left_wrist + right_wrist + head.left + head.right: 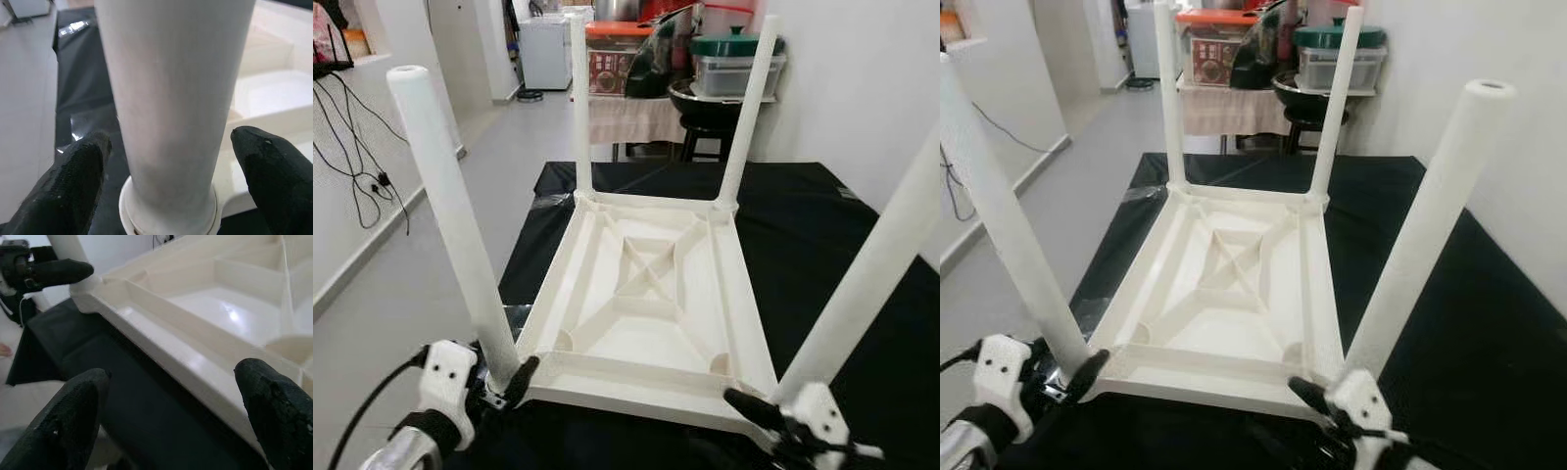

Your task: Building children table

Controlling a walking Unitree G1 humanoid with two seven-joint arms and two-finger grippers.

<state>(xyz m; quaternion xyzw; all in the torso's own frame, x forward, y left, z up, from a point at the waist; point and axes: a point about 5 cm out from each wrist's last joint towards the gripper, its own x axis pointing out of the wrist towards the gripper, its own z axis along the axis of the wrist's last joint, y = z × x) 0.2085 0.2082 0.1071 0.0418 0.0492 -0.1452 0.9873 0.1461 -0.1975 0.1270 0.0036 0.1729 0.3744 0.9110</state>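
Table [646,294] upside down on black cloth [862,255], four legs up | left gripper [166,176] fingers spread, straddling near-left leg [450,225] base, not clamped | right gripper [171,406] fingers apart at near edge, holding nothing

Each silver arm ends in a white housing with dark screws, 2 textured black fingers [63,191] and black cable.
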